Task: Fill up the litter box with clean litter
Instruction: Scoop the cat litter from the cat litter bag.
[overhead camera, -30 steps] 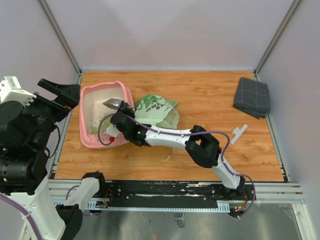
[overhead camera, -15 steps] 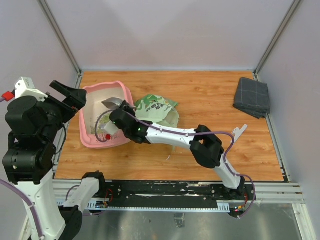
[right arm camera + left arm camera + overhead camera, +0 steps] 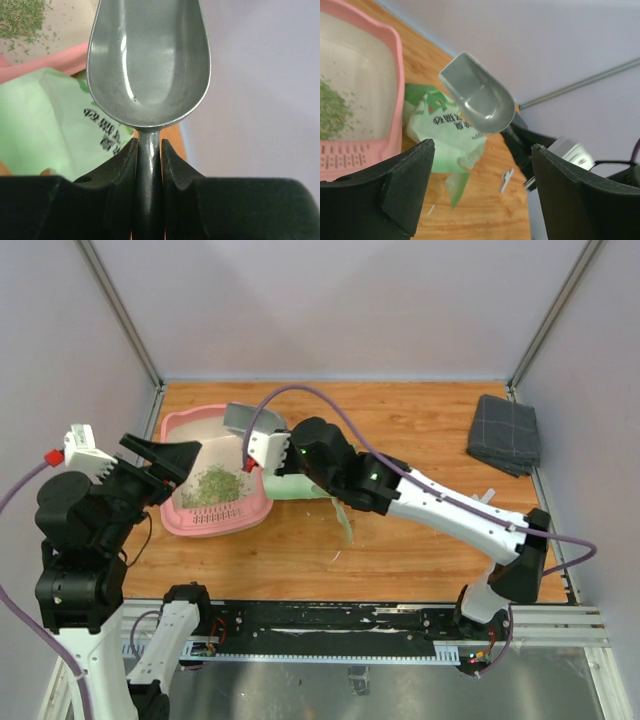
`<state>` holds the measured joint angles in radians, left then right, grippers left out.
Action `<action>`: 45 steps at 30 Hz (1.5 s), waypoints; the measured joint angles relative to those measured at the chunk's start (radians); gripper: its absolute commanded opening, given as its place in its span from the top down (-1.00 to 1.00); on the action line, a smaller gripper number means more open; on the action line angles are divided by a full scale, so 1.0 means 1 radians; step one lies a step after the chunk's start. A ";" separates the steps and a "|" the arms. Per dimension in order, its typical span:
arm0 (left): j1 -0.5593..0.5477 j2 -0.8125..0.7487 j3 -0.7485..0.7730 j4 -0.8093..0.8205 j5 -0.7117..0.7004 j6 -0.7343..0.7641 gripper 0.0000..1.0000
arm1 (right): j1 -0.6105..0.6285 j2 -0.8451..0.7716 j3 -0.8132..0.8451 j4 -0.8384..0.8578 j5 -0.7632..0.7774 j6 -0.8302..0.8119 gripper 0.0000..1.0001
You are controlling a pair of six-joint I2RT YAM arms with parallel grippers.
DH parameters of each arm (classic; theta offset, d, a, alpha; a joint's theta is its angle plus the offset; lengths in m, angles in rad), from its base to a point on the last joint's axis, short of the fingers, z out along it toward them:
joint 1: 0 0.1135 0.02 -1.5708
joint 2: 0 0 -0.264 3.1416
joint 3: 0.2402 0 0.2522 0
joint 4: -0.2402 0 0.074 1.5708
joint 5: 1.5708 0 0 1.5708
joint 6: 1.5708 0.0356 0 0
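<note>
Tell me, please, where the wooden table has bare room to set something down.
Bare wood lies far-centre, between the right arm and the grey folded cloth, and along the near edge. Crowded at left: pink plastic litter box, light green printed bag, left gripper, right gripper.

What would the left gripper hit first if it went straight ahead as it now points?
Likely the raised scoop; the green bag beside the litter box seems below that line, depth unclear.

Overhead camera looks steeply down from behind my bases over the whole table (image 3: 420, 430); my left wrist camera looks out mid-range, my right sits close — all three share the scoop (image 3: 150, 60), bag (image 3: 445, 125) and litter box (image 3: 215, 525).
</note>
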<state>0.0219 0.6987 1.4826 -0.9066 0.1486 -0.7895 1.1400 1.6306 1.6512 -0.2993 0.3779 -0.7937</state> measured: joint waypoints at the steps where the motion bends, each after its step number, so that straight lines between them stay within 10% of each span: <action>1: 0.000 -0.037 -0.060 0.018 0.034 -0.013 -0.56 | -0.008 -0.020 0.008 -0.037 -0.005 0.046 0.99; 16: -0.002 -0.493 -0.758 0.268 0.422 -0.245 -0.18 | -0.035 -0.416 -0.114 -0.610 -0.056 0.555 0.98; 27: -0.004 -0.301 -0.784 0.365 0.392 -0.177 -0.19 | -0.069 -0.397 0.008 -0.995 -0.051 0.592 0.98; 45: -0.022 -0.105 -0.994 0.669 0.421 -0.197 -0.24 | -0.154 -0.096 0.066 -1.036 -0.037 0.556 0.98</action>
<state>0.0002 0.5941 0.4889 -0.2375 0.5697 -0.9863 0.9863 1.5349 1.7172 -1.3357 0.3405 -0.2375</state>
